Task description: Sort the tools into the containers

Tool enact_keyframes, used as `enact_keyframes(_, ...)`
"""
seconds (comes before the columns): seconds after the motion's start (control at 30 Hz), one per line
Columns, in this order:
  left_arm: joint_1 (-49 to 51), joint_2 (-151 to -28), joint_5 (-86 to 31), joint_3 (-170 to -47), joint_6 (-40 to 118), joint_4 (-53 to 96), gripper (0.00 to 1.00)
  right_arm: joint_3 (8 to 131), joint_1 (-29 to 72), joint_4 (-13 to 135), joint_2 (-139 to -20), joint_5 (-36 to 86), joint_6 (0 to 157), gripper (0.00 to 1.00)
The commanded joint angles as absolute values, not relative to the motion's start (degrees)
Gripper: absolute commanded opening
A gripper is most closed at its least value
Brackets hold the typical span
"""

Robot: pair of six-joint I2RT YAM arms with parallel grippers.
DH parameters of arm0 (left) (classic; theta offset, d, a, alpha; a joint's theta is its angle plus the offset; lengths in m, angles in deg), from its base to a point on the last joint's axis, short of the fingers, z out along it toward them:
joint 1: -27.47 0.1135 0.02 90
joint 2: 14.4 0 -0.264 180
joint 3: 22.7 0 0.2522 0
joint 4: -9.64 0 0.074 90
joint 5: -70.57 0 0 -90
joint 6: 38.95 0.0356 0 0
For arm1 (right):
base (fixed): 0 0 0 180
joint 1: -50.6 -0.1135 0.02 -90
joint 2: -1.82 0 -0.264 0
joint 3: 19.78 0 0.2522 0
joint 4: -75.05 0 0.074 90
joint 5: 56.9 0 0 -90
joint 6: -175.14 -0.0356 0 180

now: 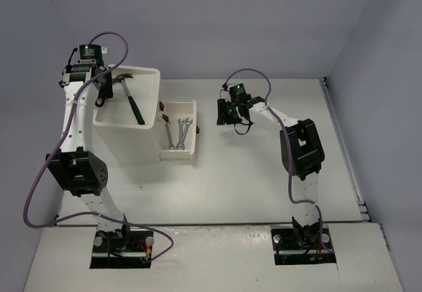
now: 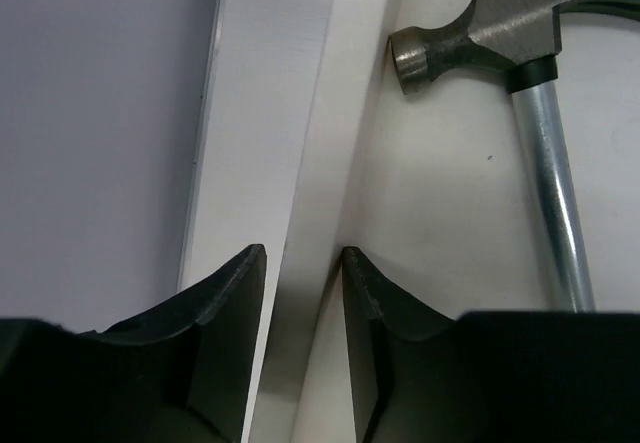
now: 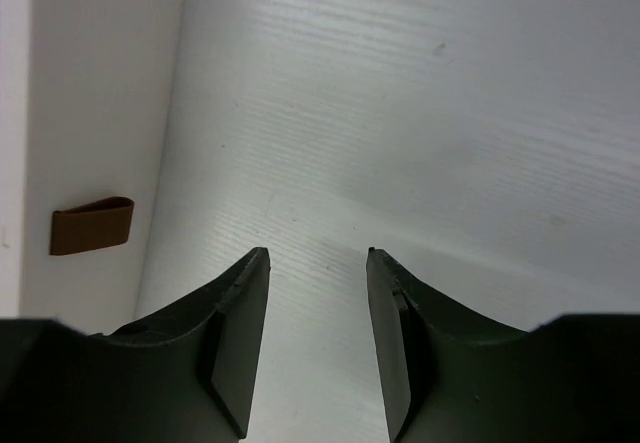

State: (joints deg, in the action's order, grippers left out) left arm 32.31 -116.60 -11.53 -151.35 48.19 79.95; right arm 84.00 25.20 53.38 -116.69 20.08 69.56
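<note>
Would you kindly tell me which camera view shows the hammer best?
The top external view: the whole hammer lies in the cabinet's top tray. The left wrist view shows only its head and steel shaft, close up; the right wrist view shows none of it.

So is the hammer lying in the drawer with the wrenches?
No, the hammer lies in the tray on top, and the wrenches are in the pulled-out drawer beside it.
</note>
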Motion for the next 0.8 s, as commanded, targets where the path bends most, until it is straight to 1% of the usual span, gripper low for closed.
enact_keyframes(0.0,32.39,-116.65,-10.73,-153.55,50.40,79.39,0.24,89.04,22.92,55.50,-119.35,18.64,70.37,0.40)
enact_keyframes(0.03,32.39,-116.80,-10.73,-153.61,50.61,79.39,0.16,90.57,21.93,55.58,-119.94,18.51,70.02,0.40)
enact_keyframes(0.07,32.39,-117.06,-10.79,-153.55,50.61,79.39,0.04,91.37,21.01,55.71,-121.19,18.51,69.69,0.40)
enact_keyframes(0.1,32.39,-117.21,-11.08,-153.46,50.51,79.33,0.00,92.84,20.33,55.78,-122.70,18.38,69.26,0.40)
enact_keyframes(0.63,32.39,-117.41,-18.46,-148.51,48.76,75.69,0.00,116.97,10.25,56.82,-137.78,10.32,62.27,0.39)
enact_keyframes(0.77,32.39,-117.17,-19.37,-147.58,48.17,74.55,0.00,121.00,8.12,58.89,-141.19,7.94,59.01,0.39)
